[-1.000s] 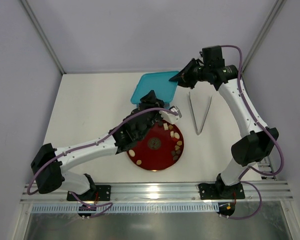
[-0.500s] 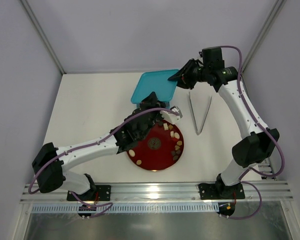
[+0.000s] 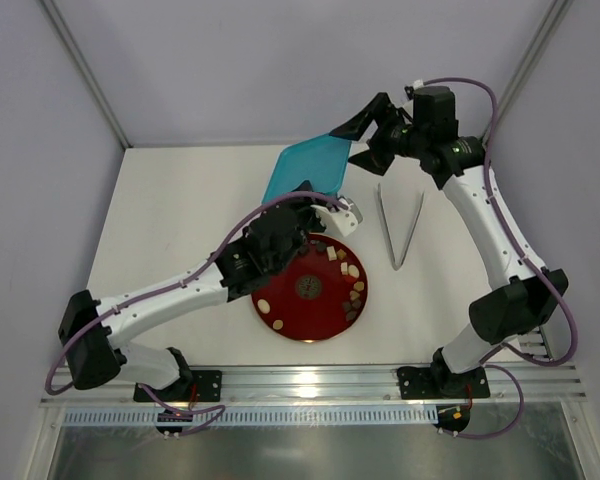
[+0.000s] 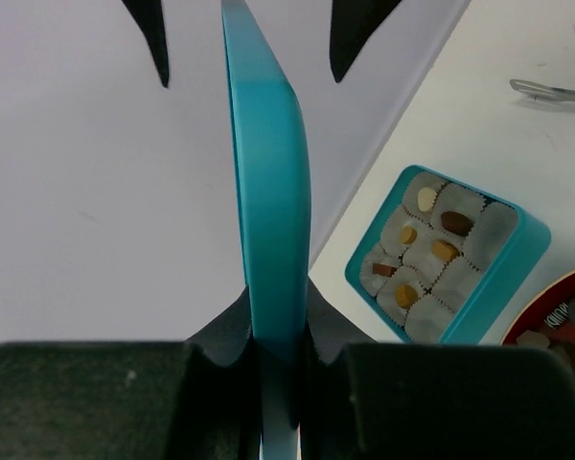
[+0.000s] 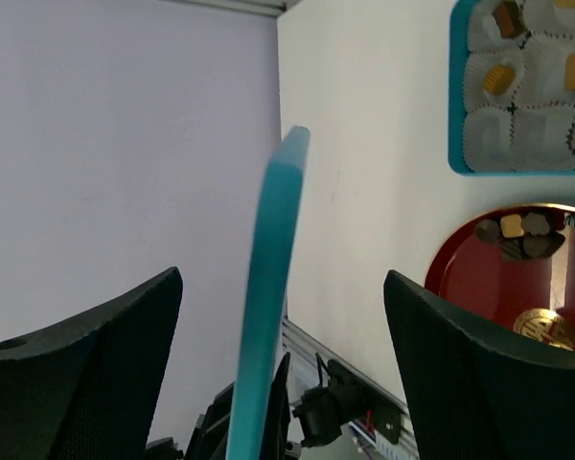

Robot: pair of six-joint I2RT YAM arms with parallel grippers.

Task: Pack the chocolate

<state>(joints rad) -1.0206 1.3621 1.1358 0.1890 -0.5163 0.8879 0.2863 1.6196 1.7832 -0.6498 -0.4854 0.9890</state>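
My left gripper [image 4: 276, 326] is shut on the near edge of a teal lid [image 4: 268, 172], which stands on edge in its view. From above, the lid [image 3: 306, 166] hangs tilted over the back of the table, with my left gripper [image 3: 307, 203] at its near edge. My right gripper [image 3: 361, 142] is open at the lid's far corner, its fingers either side of the lid [image 5: 278, 240] and not touching it. Chocolate [image 3: 351, 281] lies along the right side of a red plate [image 3: 298, 312]. More chocolate [image 4: 405, 293] sits in paper cups in a teal box [image 4: 503, 278].
Metal tongs [image 3: 399, 226] lie on the table right of the plate. From above, the lid hides the teal box. The box [image 5: 456, 115] and the red plate [image 5: 460, 278] show in the right wrist view. Walls close the table at the back and sides.
My right gripper has opened off the lid's far corner and drawn back a little. The left gripper has closed on the lid.
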